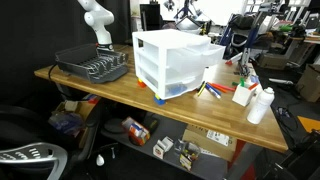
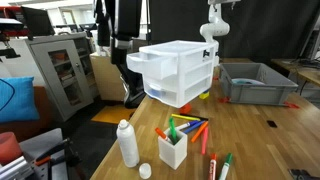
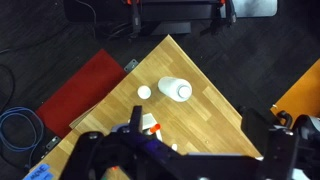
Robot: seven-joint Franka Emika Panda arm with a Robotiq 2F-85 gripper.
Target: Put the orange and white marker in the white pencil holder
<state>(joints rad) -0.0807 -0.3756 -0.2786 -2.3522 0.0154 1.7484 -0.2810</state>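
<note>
The white pencil holder [image 2: 173,152] stands near the table's end with coloured pens sticking up; it also shows in an exterior view [image 1: 243,96] and in the wrist view [image 3: 149,122], partly behind a finger. Several markers lie around it. One with a white body and an orange-red end [image 2: 211,166] lies beside a green one close to the holder; I cannot tell for certain that it is the orange and white marker. An orange tip [image 3: 155,128] shows by the holder. My gripper [image 3: 195,130] is open and empty, high above the table corner. It shows at the top of the second exterior view.
A white capped bottle [image 2: 128,143] and a loose white cap [image 2: 146,171] stand next to the holder. A big white drawer unit [image 2: 180,72] fills the table's middle. A grey bin [image 2: 250,82] is behind it. A dish rack [image 1: 95,65] sits at the far end. The table corner [image 3: 168,40] drops to the floor.
</note>
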